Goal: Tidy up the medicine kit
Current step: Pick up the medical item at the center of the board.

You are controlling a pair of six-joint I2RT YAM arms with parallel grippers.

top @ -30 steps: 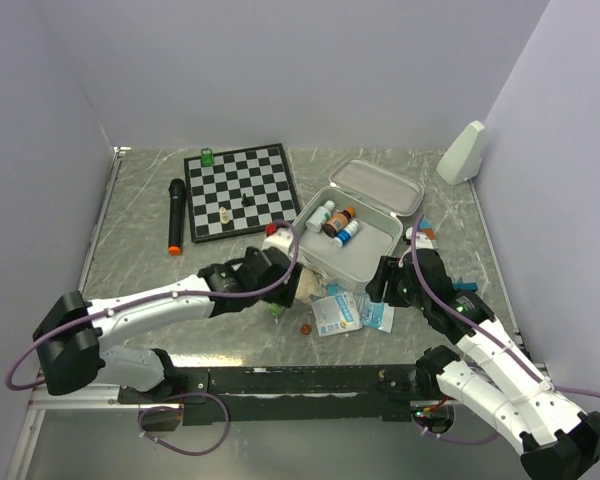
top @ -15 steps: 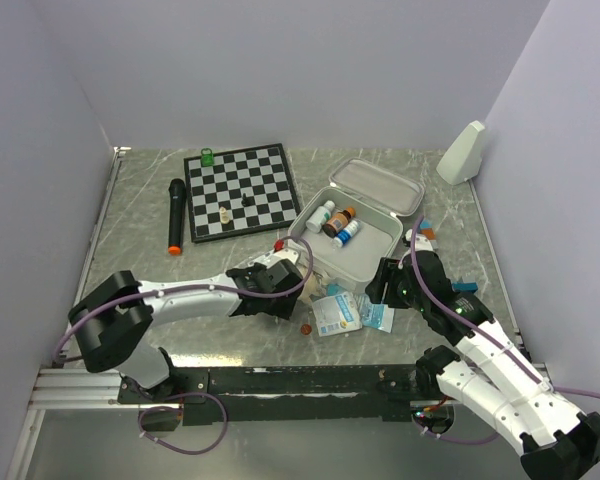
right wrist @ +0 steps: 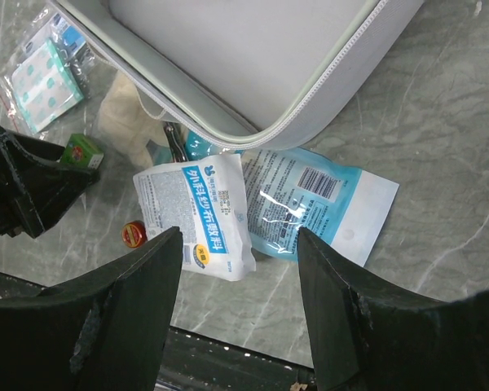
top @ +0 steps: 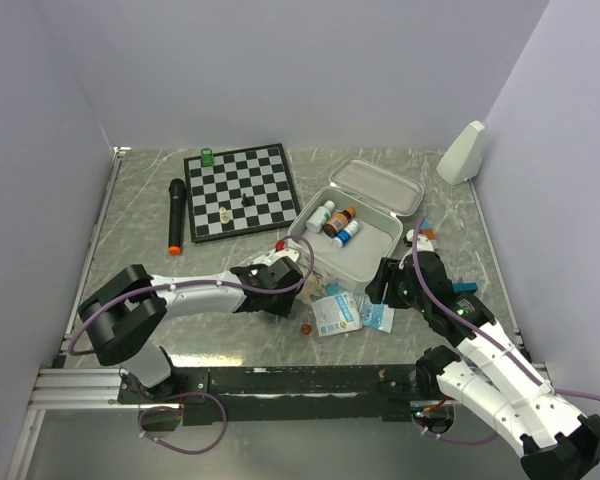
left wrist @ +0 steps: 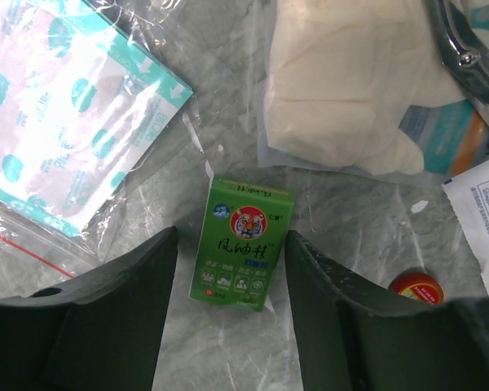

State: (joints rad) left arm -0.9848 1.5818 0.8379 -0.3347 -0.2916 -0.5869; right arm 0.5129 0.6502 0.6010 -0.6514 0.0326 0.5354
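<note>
1. Top view: the left gripper [top: 285, 292] has come almost straight down, low over the loose clutter just off the near-left corner of the medicine kit [top: 365, 258]. A second ago it sat higher over about the same spot. The kit lies open mid-table with a few bottles [top: 335, 220] inside, right of the chessboard [top: 242, 190]. The right gripper [top: 383, 282] hasn't budged at the kit's near edge.

2. Left wrist: the fingers are down on either side of a little green box [left wrist: 243, 244] lying flat on the table. They've been narrowing but aren't clamped yet. There's a sliver of gap on one side, and the other finger is about touching. A plaster bag [left wrist: 57, 122] and a red-capped tin [left wrist: 416, 287] sit nearby, untouched.

3. Right wrist: fingers spread, holding nothing, hovering over a white sachet [right wrist: 197, 216] and a blue packet [right wrist: 310, 204] that peek out from under the kit's corner.

My read – the box is the next thing headed into the kit, and plenty is left outside.
</note>
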